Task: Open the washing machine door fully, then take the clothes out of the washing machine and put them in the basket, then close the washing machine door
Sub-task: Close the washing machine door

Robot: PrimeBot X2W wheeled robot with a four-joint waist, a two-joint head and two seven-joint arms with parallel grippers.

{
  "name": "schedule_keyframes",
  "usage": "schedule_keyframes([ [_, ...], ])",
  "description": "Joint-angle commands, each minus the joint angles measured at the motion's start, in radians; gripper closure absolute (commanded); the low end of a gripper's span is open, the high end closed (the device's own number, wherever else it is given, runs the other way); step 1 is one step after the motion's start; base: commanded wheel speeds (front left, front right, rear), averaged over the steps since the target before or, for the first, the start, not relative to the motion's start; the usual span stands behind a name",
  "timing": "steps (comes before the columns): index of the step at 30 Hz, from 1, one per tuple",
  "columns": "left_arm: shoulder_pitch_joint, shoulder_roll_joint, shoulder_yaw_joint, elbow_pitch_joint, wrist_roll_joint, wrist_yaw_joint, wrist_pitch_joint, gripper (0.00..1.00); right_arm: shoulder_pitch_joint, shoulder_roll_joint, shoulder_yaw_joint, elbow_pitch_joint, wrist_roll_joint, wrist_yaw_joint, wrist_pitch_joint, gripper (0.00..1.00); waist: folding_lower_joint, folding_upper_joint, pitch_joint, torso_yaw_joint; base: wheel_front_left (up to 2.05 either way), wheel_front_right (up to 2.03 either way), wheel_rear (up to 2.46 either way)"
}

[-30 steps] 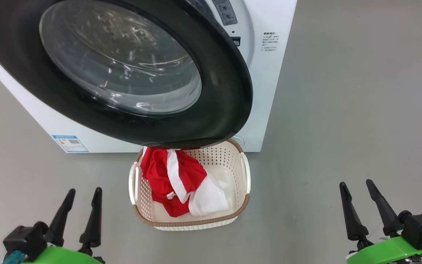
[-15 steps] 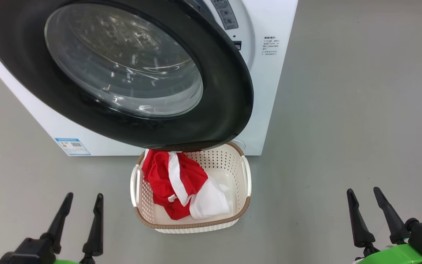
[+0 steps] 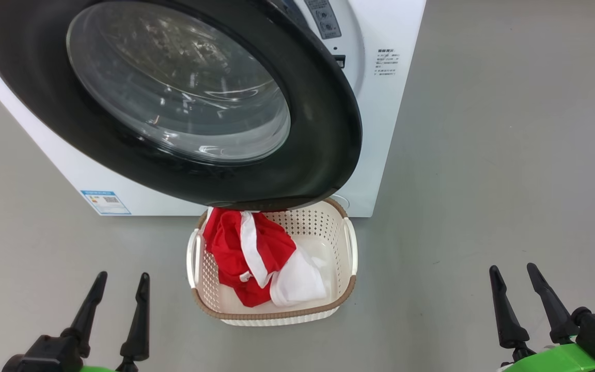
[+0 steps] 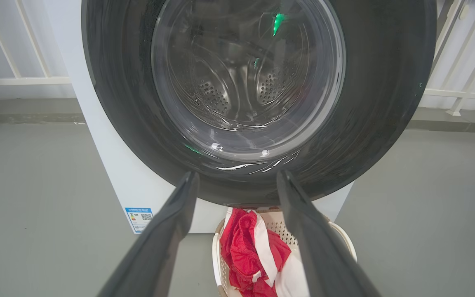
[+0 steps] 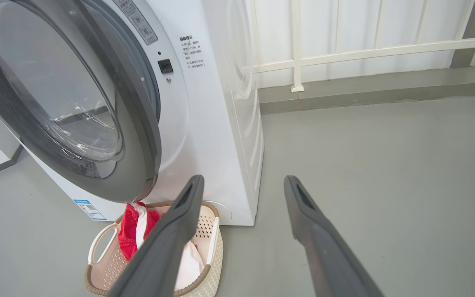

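The washing machine (image 3: 388,129) stands white at the top. Its door (image 3: 328,129), a black rim around bulging glass, hangs partly open, with its right edge swung away from the front. Below the door sits the cream basket (image 3: 277,313), holding the red and white clothes (image 3: 246,248). My left gripper (image 3: 123,276) is open at the lower left, well short of the basket. My right gripper (image 3: 512,268) is open at the lower right over bare floor. The left wrist view looks between open fingers (image 4: 171,222) at the door (image 4: 377,103) and clothes (image 4: 245,251). The right wrist view shows the door (image 5: 138,123) ajar above the basket (image 5: 99,243).
Grey floor (image 3: 509,155) spreads to the right of the machine. A white railing (image 5: 344,51) and a low kerb run behind it. A blue label (image 3: 105,202) marks the machine's lower left front, and a grey printed label sits beside the door.
The whole head picture has shifted slightly, so the camera moved. Both grippers sit a little lower in view and stay open. Door, basket and clothes keep their places.
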Motion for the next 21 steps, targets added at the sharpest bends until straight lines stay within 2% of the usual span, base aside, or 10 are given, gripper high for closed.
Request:
schedule_keyframes([
  [1,-0.014,0.016,0.032,-0.026,0.003,-0.005,-0.005,0.0,-0.017,-0.013,0.017,-0.026,-0.002,0.006,-0.006,0.0,0.0,0.0,0.001,0.002,0.0,0.0,0.0],
  [4,-0.015,0.015,0.028,-0.027,0.004,-0.005,-0.005,0.0,-0.019,-0.012,0.02,-0.026,-0.001,0.006,-0.006,0.0,0.0,0.0,0.002,0.007,0.0,0.0,0.0],
  [5,-0.016,0.014,0.027,-0.027,0.004,-0.005,-0.005,0.0,-0.02,-0.012,0.022,-0.026,-0.001,0.006,-0.006,0.07,0.0,0.0,0.002,0.009,0.0,0.0,0.0],
  [6,-0.017,0.013,0.025,-0.028,0.004,-0.005,-0.005,0.0,-0.021,-0.012,0.026,-0.026,0.001,0.006,-0.006,0.45,0.0,0.0,0.003,0.012,0.0,0.0,0.0],
  [8,-0.02,0.01,0.021,-0.028,0.004,-0.005,-0.005,0.0,-0.028,-0.013,0.036,-0.023,0.004,0.006,-0.006,0.85,0.0,0.0,0.005,0.018,0.0,0.0,0.0],
  [9,-0.021,0.008,0.018,-0.029,0.004,-0.005,-0.005,0.0,-0.033,-0.014,0.04,-0.022,0.005,0.006,-0.006,1.0,0.0,0.0,0.007,0.023,0.0,0.0,0.0],
  [21,-0.067,-0.029,-0.042,-0.018,-0.004,-0.005,-0.005,0.0,-0.183,-0.033,0.141,0.011,0.01,0.006,-0.006,1.0,0.0,0.0,0.051,0.124,0.0,0.0,0.0],
])
